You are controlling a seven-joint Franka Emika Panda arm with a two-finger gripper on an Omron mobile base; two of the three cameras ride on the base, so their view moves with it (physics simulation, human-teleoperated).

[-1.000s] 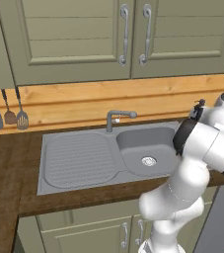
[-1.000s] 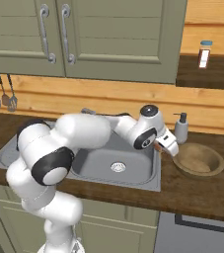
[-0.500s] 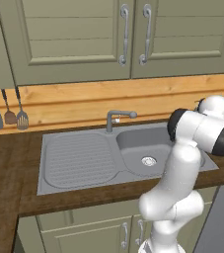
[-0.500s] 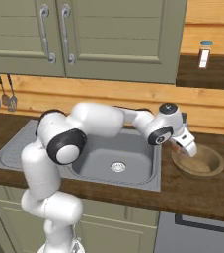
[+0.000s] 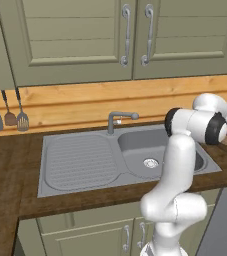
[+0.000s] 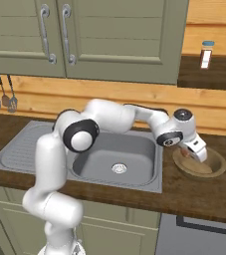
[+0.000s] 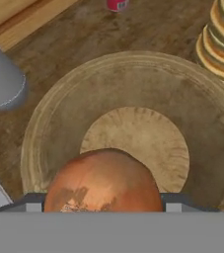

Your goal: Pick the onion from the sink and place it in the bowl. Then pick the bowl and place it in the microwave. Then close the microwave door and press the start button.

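Now the gripper (image 6: 193, 151) is hanging over the bowl (image 6: 215, 170), and the onion (image 7: 103, 181) is sitting between its jaws. In the hand view the onion is big and close at the bottom, and the bowl's tan inside is spreading out right under it. The jaws are standing wide around the onion, so the onion looks held and not yet let go, though the tips are mostly hiding behind it. The bowl is resting on the counter (image 6: 134, 196), just beside the right edge of the sink (image 6: 94, 168). The sink basin is showing a round drain and no onion, so I am thinking the picking-up part is done. The onion is not lying in the bowl yet; it is floating above the near side of it. So the first job is almost finished: the gripper is only needing to let the onion drop or set it down. A lot is waiting after that. The bowl is needing to be lifted and put in the microwave, the door is needing to be shut, and the start button is needing a push. A grey soap dispenser is standing near the bowl's rim on one side, and a stack of round things (image 7: 222, 39) is sitting near the rim on the other side, so the gripper is having to be careful when it is grabbing the bowl later.
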